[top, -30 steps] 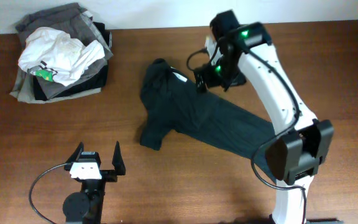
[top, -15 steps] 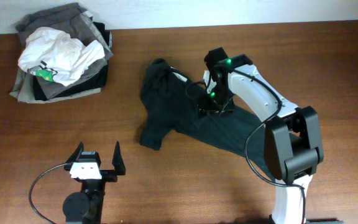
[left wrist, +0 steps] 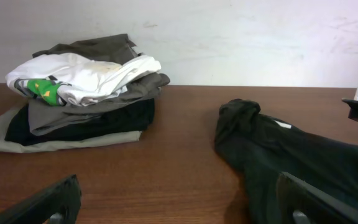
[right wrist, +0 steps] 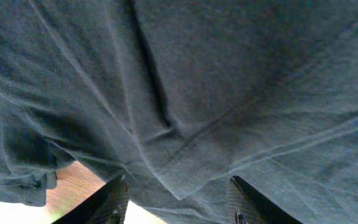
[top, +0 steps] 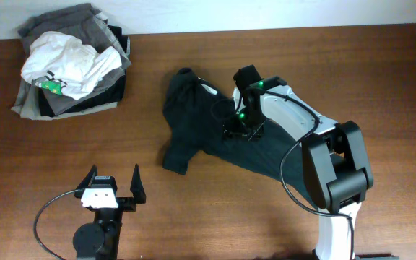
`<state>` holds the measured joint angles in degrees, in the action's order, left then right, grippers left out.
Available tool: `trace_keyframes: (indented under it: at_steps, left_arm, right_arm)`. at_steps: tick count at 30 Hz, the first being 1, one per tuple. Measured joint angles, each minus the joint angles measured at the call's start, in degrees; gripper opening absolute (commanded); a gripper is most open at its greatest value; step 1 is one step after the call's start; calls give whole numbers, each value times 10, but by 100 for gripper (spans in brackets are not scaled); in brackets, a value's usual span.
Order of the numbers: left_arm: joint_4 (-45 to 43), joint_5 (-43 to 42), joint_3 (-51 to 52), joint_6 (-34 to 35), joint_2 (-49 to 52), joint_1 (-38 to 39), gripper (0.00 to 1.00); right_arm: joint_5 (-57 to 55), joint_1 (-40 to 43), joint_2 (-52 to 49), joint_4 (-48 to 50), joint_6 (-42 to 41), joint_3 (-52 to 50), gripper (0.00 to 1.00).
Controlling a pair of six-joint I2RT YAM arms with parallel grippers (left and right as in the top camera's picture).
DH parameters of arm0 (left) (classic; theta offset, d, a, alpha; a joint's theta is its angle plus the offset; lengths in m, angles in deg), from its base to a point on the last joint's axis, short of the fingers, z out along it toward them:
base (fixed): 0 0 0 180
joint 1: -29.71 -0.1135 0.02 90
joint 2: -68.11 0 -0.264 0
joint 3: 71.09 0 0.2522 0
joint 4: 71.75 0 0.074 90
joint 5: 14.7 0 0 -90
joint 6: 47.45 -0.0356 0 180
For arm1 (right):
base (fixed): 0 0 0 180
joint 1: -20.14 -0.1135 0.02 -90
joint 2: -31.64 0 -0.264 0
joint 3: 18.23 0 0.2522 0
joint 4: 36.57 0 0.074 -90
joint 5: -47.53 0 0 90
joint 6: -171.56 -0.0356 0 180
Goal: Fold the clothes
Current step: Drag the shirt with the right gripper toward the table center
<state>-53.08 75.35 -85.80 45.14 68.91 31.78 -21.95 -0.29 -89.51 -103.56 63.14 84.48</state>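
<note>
One dark T-shirt [top: 201, 133] lies crumpled on the brown worktop [top: 381, 72], a little right of centre. It stretches on a slant from a bunched end toward the back down to the foot of the right arm [top: 295, 119]. You can see a small white label [top: 209, 88] near the bunched end, and a sleeve [top: 175, 160] sticks out at the front left.

The right jaws are down on the middle of the shirt. From the wrist camera their two tips [right wrist: 114, 202] stand apart at the bottom edge, with a ridge of cloth and a seam lying between them (whether they are actually pinching it, you cannot tell from these views). A sliver of bare wood shows beside one tip.

The left jaws sit at the front left of the worktop, well apart from the shirt, spread wide with nothing between them.

At the back left corner, well apart from the shirt, is a pile of folded grey clothes [top: 71, 101]. A rumpled white garment [top: 71, 61] lies on top, with a green mark [top: 51, 85] on it.
</note>
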Motion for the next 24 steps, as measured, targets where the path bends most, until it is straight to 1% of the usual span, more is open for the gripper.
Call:
trace_keyframes:
  at_steps: [3, 11, 14, 24]
  left_arm:
    - [0, 0, 0, 0, 0, 0, 99]
    - [0, 0, 0, 0, 0, 0, 99]
    - [0, 0, 0, 0, 0, 0, 99]
    - [0, 0, 0, 0, 0, 0, 99]
  right_arm:
    - [-1, -10, 0, 4, -11, 0, 55]
    - [-46, -41, 0, 4, -38, 0, 54]
    - [-70, -42, 0, 1, -42, 0, 50]
    - [-94, -42, 0, 0, -43, 0, 50]
